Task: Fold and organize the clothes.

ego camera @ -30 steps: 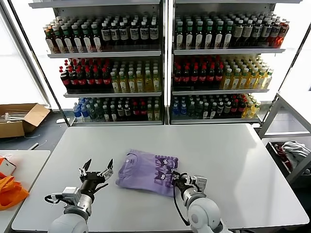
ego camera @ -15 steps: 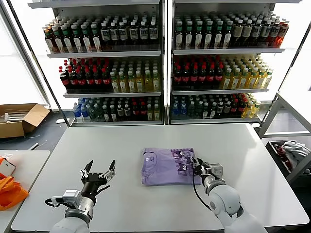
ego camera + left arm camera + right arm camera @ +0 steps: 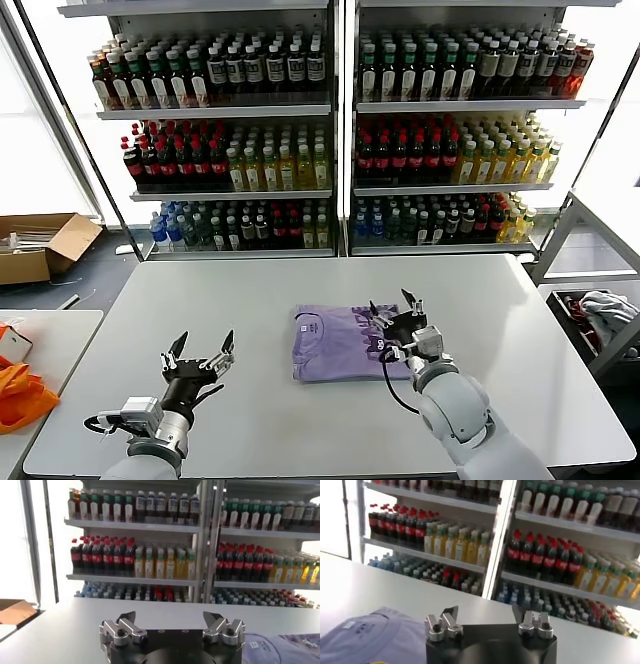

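Note:
The lavender T-shirt (image 3: 335, 342) lies folded in a neat rectangle on the white table (image 3: 250, 300), collar tag up, dark purple lettering at its right end. My right gripper (image 3: 396, 305) is open and empty, raised just above the shirt's right edge. In the right wrist view its jaws (image 3: 488, 616) stand wide apart, with the shirt (image 3: 375, 637) low beside them. My left gripper (image 3: 201, 345) is open and empty above the table's front left, well apart from the shirt. In the left wrist view (image 3: 172, 621) the shirt's edge (image 3: 282, 647) shows at the side.
Tall shelves of bottles (image 3: 330, 130) stand behind the table. A cardboard box (image 3: 40, 245) lies on the floor at the far left. An orange bag (image 3: 18, 395) rests on a side table at the left. A bin with cloth (image 3: 600, 315) stands at the right.
My right gripper dragged the folded shirt right toward the table's middle, then let go, opened and lifted off its right edge. The left gripper stayed open and nearly still.

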`<state>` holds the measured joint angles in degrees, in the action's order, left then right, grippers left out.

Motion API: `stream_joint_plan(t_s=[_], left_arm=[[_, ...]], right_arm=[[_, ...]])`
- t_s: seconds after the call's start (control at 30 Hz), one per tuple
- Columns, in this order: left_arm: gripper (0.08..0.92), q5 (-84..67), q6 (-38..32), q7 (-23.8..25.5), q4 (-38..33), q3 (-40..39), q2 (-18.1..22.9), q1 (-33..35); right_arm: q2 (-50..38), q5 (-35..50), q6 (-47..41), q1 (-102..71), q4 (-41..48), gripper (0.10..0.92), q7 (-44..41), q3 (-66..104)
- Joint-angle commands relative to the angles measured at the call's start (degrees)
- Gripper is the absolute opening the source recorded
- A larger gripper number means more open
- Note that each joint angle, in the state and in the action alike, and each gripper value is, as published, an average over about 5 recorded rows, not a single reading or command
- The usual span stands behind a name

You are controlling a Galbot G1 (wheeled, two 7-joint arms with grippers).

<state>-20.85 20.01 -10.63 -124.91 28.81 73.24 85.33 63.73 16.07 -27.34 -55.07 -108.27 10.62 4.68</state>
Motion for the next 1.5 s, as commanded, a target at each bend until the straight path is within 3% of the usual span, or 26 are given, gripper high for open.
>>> stream_joint_plan(t_s=[0.03, 0.13, 0.47, 1.07, 1.3, 1.5], left_arm=[[0.823, 0.52, -0.28, 0.4, -2.8, 2.24, 2.26, 3.64], [0.823, 0.72, -0.33, 0.57, -3.81, 3.09, 3.48, 4.55], [0.823, 1.39, -0.43, 0.88, -5.58, 5.11, 5.77, 6.84], [0.823, 2.31, -0.57, 1.72, -5.71, 4.4, 6.35, 8.41], [0.823, 2.38, -1.33, 2.23, -5.58, 4.43, 5.71, 8.53], [0.822, 3.85, -6.96, 3.17, -6.13, 4.27, 6.01, 7.59]], right_arm=[[-3.72, -2.0, 5.4, 13.73, 6.91, 0.78, -11.15, -15.44], [-2.32, -2.48, 6.7, 15.1, 10.59, 0.816, -11.09, -17.11], [2.85, -2.72, 5.17, 15.71, 19.89, 0.823, -9.05, -16.88], [8.2, -5.67, 5.81, 12.26, 24.3, 0.823, -9.42, -15.19], [7.89, -5.74, 8.11, 8.78, 15.65, 0.823, -8.54, -10.52], [6.74, -6.76, 9.08, 2.24, 4.43, 0.823, -4.82, 0.05]])
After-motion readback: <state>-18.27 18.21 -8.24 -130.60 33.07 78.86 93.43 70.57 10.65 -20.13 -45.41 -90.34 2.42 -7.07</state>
